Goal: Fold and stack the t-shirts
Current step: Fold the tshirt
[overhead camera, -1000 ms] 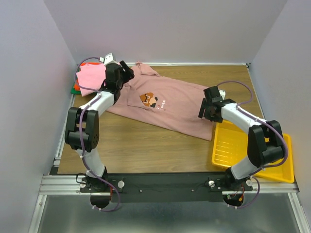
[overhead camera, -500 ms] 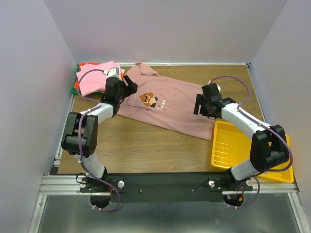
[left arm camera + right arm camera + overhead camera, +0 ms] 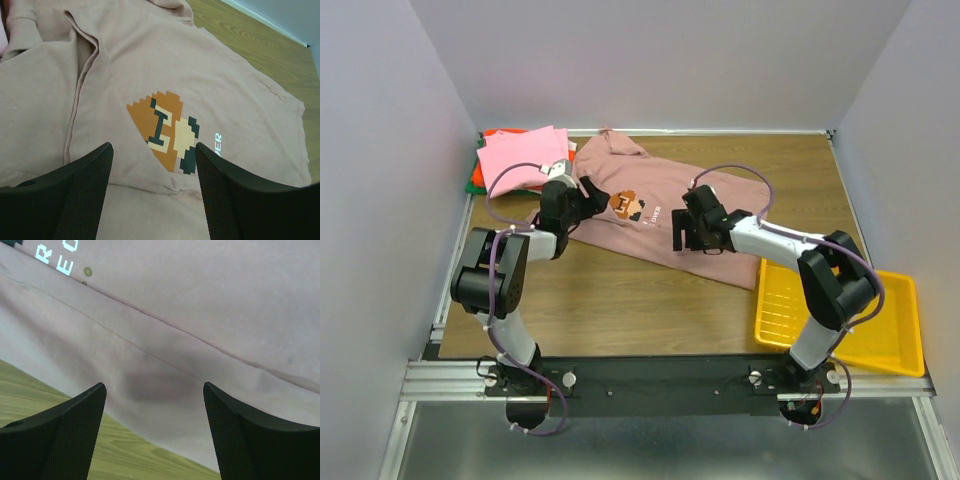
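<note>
T-shirt (image 3: 642, 233) lies beneath gaping left hand (image 3: 152, 150), right hand (image 3: 153, 386).

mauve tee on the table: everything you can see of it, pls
The mauve-pink tee is soft cloth, spread face up and diagonal on the wooden table, partly folded over, with a flap covering part of the chest print. It bears an orange, black and cream pixel-art print and white text. Its collar end lies by the folded bright pink tee, its hem by the yellow tray. Left gripper and right gripper, both open, are over it; contact unclear.
</note>
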You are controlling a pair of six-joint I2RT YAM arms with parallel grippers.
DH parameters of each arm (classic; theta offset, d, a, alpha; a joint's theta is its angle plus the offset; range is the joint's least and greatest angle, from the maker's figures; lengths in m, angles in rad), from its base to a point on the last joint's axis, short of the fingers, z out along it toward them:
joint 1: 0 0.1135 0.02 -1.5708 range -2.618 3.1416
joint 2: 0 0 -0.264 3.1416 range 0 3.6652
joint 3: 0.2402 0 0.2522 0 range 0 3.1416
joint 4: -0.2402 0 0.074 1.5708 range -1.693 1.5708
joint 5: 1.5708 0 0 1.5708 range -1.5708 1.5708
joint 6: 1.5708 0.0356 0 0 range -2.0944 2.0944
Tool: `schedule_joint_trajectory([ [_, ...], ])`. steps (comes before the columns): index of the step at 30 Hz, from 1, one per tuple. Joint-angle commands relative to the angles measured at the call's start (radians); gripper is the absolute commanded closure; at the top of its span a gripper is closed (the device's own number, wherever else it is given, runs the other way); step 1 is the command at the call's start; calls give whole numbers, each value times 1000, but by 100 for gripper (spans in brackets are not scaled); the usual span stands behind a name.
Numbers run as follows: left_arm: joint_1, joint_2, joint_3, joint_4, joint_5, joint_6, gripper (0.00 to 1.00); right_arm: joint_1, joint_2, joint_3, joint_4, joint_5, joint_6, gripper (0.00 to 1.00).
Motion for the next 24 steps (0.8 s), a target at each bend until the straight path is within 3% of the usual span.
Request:
schedule_joint_trajectory([
  [1, -6, 31, -24, 67, 20, -10, 26, 18, 61, 22, 77, -24, 11, 15],
  [14, -6, -15, -133, 52, -15, -30, 26, 55, 107, -96, 100, -25, 67, 15],
  [24, -8, -203, -265, -2, -52, -48, 26, 105, 35, -223, 103, -24, 116, 15],
])
